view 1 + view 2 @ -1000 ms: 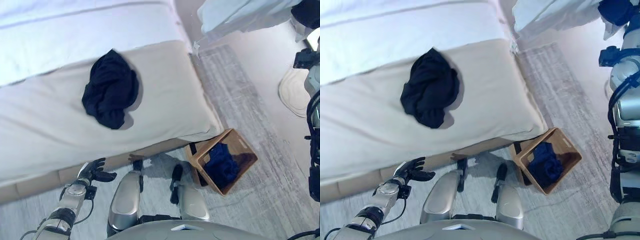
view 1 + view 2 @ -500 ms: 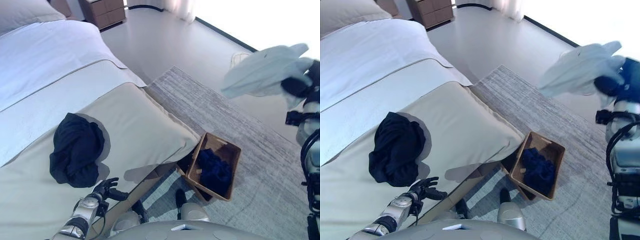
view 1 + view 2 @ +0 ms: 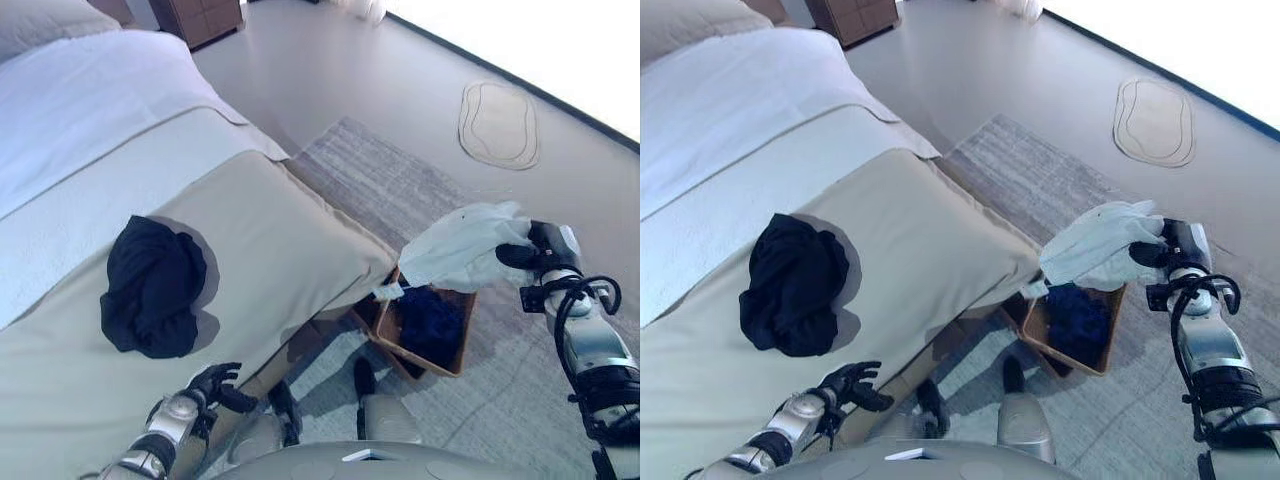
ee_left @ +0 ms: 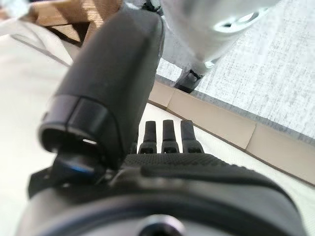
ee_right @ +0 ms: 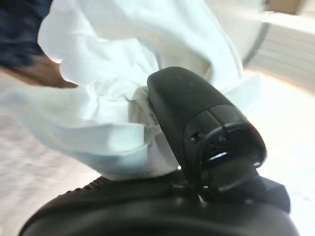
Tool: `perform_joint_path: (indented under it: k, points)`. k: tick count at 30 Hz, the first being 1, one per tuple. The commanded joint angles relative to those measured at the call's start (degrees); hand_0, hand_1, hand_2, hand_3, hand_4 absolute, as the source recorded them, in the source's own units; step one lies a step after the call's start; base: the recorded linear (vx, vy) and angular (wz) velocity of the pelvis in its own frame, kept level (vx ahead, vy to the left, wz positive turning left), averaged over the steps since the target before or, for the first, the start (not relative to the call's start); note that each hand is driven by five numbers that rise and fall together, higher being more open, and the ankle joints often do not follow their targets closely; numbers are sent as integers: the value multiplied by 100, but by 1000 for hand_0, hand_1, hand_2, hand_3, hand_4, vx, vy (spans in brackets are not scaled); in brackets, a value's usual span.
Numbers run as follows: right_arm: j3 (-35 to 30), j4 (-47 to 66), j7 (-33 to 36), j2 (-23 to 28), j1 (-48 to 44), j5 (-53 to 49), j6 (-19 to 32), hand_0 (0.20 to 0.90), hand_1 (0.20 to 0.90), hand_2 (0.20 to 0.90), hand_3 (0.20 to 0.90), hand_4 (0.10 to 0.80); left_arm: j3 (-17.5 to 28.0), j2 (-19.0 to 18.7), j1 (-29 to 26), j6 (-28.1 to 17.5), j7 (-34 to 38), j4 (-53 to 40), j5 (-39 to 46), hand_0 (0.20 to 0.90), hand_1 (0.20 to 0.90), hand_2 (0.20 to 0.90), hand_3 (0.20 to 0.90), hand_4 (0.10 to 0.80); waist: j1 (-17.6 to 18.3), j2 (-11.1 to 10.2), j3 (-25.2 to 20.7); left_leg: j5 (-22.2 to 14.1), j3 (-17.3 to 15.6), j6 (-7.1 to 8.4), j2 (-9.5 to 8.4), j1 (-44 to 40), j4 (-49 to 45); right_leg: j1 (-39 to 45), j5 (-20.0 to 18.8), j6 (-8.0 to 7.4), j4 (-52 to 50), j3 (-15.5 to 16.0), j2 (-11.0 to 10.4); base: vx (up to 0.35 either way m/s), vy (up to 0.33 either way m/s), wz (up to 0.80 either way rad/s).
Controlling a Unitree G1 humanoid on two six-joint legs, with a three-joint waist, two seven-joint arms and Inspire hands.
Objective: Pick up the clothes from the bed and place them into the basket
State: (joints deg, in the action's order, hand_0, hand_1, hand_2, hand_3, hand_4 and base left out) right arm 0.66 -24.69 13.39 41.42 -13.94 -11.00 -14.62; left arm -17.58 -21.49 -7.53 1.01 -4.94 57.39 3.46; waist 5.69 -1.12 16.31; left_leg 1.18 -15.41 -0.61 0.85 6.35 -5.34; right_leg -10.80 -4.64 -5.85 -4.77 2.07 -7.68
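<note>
Right robot hand [image 3: 535, 252] is clenched on a white garment [image 3: 458, 247], thumb pressed into the bunched cloth in the right wrist view; its fingers are buried in the fabric and hard to make out. The garment hangs directly above the wooden basket [image 3: 447, 364] on the floor beside the bed [image 3: 300, 240], covering the basket's far rim; dark blue clothes [image 3: 430, 320] lie inside. A black garment [image 3: 150, 285] lies crumpled on the bed's beige cover. Left robot hand [image 3: 212, 386] sits low at the bed's edge, fingers relaxed, holding nothing. Compared with half a second ago, the white garment has dropped from high over the rug [image 3: 400, 190] to just over the basket.
</note>
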Motion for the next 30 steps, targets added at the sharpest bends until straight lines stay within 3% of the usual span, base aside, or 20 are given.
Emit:
perform_joint_path:
  k: [1,3,9,10,11,15,18,22,24,27,30]
  points:
    - [-105,-5,548,452,-1146,225,273,300,300,300,200,100,-87,-263,-548,-340,295,-401,518,900,900,900,900,800,-97,239,836,-1162,652,-215,-122,819,-1608,-762,864,302,-1483,338,11,-248,-160,1]
    - [-14,-194,739,479,-1317,236,240,300,300,300,200,100,-145,-285,-637,-462,370,-544,623,900,900,900,900,800,-106,376,1049,-1317,771,-162,-148,1134,-1904,-1118,1127,348,-1911,301,30,-175,-120,13]
    - [324,-1253,1411,613,-2051,2,-139,300,300,300,200,100,-308,-351,-784,-578,353,-897,801,900,900,900,900,800,-206,828,1348,-1163,926,-111,-255,2028,-2288,-2125,1534,626,-2803,343,74,-116,-102,17]
    - [388,-1475,1499,678,-2174,1,-245,526,526,526,464,364,-321,-345,-782,-618,311,-947,902,900,900,900,900,800,-235,923,1348,-1132,949,-99,-270,2183,-2317,-2303,1629,681,-2956,347,85,-34,-78,2]
    - [449,-1629,1541,715,-2247,78,-406,900,900,900,900,800,-345,-333,-750,-659,294,-980,969,900,900,900,900,800,-256,985,1348,-1114,955,-89,-276,2276,-2347,-2410,1675,709,-3045,359,84,-25,-59,7]
    - [548,-2075,1626,767,-2347,-4,-554,900,900,900,900,800,-427,-241,-574,-727,303,-1092,1070,900,900,900,900,800,-312,1153,1348,-986,970,-37,-274,2470,-2295,-2653,1745,780,-3176,374,94,4,-22,11]
    - [663,-2695,1268,851,-2423,338,-844,900,900,900,900,800,-475,-239,-506,-806,258,-1063,1127,900,900,900,900,800,-369,1216,1348,-776,1011,24,-272,2435,-2009,-2642,1685,786,-3008,421,129,9,-11,5]
    - [673,-3286,1153,1041,-2323,289,-1118,900,900,900,900,800,-524,-292,-469,-843,264,-1113,1234,900,900,900,900,800,-420,1190,1348,-525,1096,92,-246,2245,-1533,-2467,1568,766,-2682,491,180,17,-4,14]
    - [572,-3302,1366,1103,-2211,215,-1008,900,900,900,900,800,-531,-313,-436,-837,289,-1178,1270,900,900,900,900,800,-431,1150,1348,-454,1130,121,-224,2120,-1364,-2336,1501,741,-2517,532,199,29,14,13]
    - [343,-2578,1796,1229,-1996,26,-792,900,900,900,900,800,-472,-323,-296,-817,360,-1262,1287,900,900,900,900,800,-412,1049,1348,-389,1175,161,-178,1870,-1117,-2070,1419,710,-2266,585,258,50,40,3]
    - [-178,-1094,2319,1310,-1788,240,-429,900,900,900,900,800,-285,-259,-75,-835,412,-1256,1321,900,900,900,900,800,-362,905,1348,-184,1140,189,-91,1567,-754,-1743,1168,695,-1868,660,345,3,142,3]
